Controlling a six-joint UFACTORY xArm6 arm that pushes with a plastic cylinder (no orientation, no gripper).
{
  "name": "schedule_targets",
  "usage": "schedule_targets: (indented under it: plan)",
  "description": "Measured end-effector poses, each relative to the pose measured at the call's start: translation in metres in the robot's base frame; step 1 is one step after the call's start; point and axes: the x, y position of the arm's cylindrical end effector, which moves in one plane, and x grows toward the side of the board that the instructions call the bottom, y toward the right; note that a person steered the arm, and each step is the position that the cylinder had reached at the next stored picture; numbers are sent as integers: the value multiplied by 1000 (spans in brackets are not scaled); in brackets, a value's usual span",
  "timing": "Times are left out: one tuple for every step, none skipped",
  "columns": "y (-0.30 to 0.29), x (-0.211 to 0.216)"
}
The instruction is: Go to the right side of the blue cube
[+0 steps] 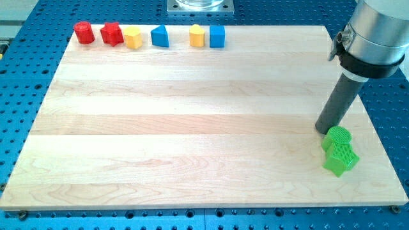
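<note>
The blue cube [217, 36] sits near the view's top edge of the wooden board [192, 121], at the right end of a row of blocks. My tip [323, 130] rests on the board far off at the view's right, well below and to the right of the blue cube. It is just up-left of a green cylinder [338, 137], close to touching it.
In the top row, left to right: a red cylinder [84, 32], a red star-like block [111, 34], a yellow block [132, 38], a blue triangular block [160, 36], a yellow block [197, 36]. A green star-like block [340, 158] lies below the green cylinder.
</note>
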Motion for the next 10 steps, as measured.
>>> schedule_targets:
  plan:
    - [-53, -9]
    - [-131, -25]
    - [-219, -25]
    - [-247, -25]
    - [-247, -24]
    - [-247, -24]
    - [-216, -31]
    - [-172, -77]
    - [-145, -136]
    - [-118, -198]
